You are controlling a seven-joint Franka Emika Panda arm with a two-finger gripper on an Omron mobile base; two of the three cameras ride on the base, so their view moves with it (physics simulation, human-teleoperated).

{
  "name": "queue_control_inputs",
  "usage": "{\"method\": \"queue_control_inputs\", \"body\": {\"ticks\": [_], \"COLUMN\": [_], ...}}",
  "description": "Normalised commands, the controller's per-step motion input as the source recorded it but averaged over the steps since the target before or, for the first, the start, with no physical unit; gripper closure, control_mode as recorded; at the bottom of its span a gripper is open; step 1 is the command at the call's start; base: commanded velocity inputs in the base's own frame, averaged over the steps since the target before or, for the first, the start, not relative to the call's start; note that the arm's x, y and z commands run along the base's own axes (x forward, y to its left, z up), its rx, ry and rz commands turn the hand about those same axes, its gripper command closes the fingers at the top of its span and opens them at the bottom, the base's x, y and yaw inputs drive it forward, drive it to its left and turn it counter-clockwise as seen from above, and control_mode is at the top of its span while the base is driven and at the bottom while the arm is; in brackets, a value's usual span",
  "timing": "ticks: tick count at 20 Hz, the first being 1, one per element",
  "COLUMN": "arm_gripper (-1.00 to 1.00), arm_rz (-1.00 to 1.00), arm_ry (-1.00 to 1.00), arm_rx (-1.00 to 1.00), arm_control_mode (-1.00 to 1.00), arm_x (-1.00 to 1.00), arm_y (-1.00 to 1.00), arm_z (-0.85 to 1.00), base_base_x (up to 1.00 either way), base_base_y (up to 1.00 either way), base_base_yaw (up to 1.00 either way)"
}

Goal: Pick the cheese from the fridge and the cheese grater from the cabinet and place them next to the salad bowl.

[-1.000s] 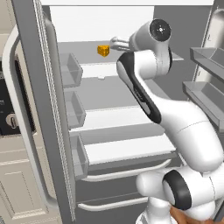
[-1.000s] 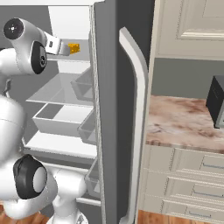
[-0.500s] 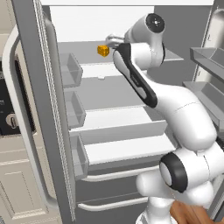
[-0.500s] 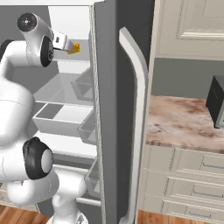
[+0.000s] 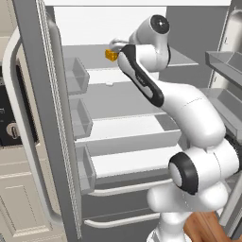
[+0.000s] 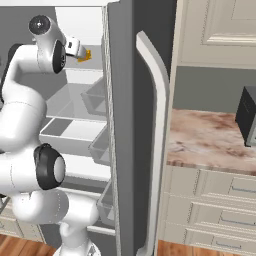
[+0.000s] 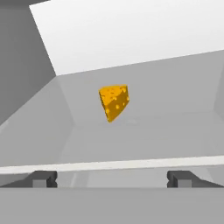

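The fridge (image 5: 52,123) is seen with its doors open, and the white arm is stretched up into the top part of it. The cheese (image 7: 114,102) – a small orange-yellow wedge with holes – is found on the upper shelf (image 5: 142,75), toward the back of the compartment. In the hand view it is placed in the middle, a little above the two dark fingertips (image 7: 43,178), and it is not touched by them. The gripper (image 7: 112,179) is held wide apart, with nothing between the jaws; the cheese lies further in, beyond the front edge of the shelf.

From the left base view the cheese (image 5: 111,55) is partly covered by the wrist of the arm, just beside it. In the right base view the same wedge (image 6: 84,55) is seen just in front of the gripper (image 6: 77,48), near the inner side of the grey door. Grey door bins (image 5: 78,75) are stacked along the left door. To the right of the fridge a marble counter (image 6: 200,137) is shown, with cream drawers (image 6: 215,210) below – a dark appliance (image 6: 247,117) stands on it at the edge.
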Motion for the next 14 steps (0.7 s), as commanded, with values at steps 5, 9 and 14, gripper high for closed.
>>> {"method": "queue_control_inputs", "body": {"ticks": [5, 9, 14], "arm_gripper": [-1.00, -1.00, -1.00], "arm_rz": [0.02, 0.02, 0.01], "arm_ry": [0.00, 0.04, 0.04], "arm_rx": [-0.03, -0.02, -0.04], "arm_control_mode": [-1.00, -1.00, -1.00], "arm_x": [0.46, 0.48, 0.44], "arm_y": [0.04, 0.00, 0.05], "arm_z": [-0.07, 0.00, 0.00], "base_base_x": [0.00, 0.00, 0.00], "base_base_y": [0.00, 0.00, 0.00], "base_base_yaw": [0.00, 0.00, 0.00]}}
